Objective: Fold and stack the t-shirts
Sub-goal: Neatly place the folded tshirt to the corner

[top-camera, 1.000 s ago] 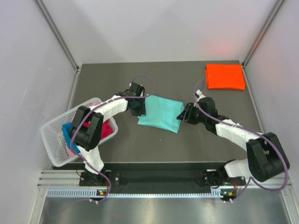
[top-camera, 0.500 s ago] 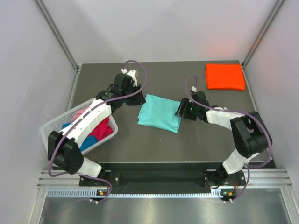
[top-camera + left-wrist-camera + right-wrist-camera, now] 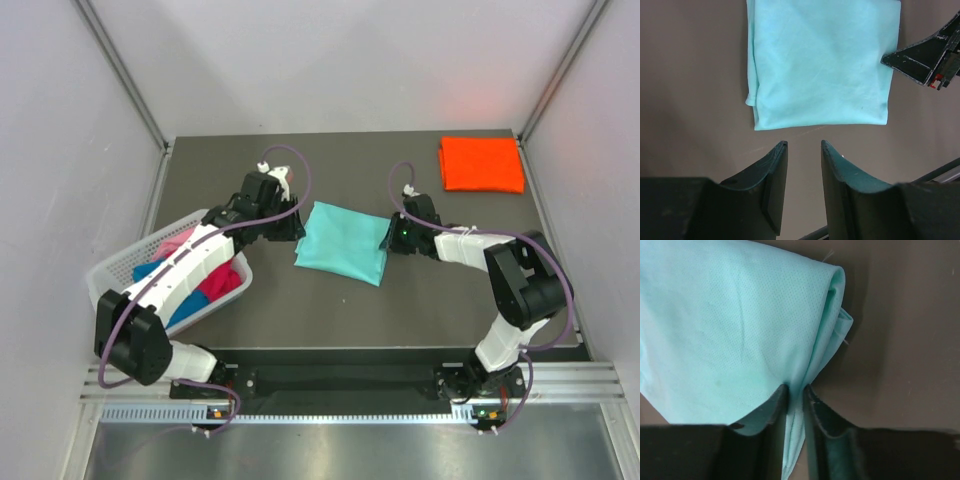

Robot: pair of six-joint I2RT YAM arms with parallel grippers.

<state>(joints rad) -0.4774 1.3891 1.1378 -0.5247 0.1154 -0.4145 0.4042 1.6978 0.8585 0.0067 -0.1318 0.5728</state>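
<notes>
A folded teal t-shirt (image 3: 342,243) lies mid-table; it also shows in the left wrist view (image 3: 820,65) and the right wrist view (image 3: 735,325). My right gripper (image 3: 389,238) is shut on the shirt's right edge, and cloth shows pinched between its jaws (image 3: 795,388). My left gripper (image 3: 292,228) hovers just off the shirt's left edge, open and empty (image 3: 803,145), with bare table between its jaws. A folded orange t-shirt (image 3: 482,164) lies at the far right corner. Magenta (image 3: 222,279), blue (image 3: 186,306) and pink (image 3: 172,244) shirts sit crumpled in the basket.
The white lattice basket (image 3: 108,296) stands tilted at the table's left edge, under my left arm. The right gripper's finger (image 3: 927,55) shows at the right of the left wrist view. Grey walls close in on both sides and the back.
My left gripper has lifted and now hangs beside the teal shirt's left edge. My right gripper stayed at the right edge, shifting slightly left.
</notes>
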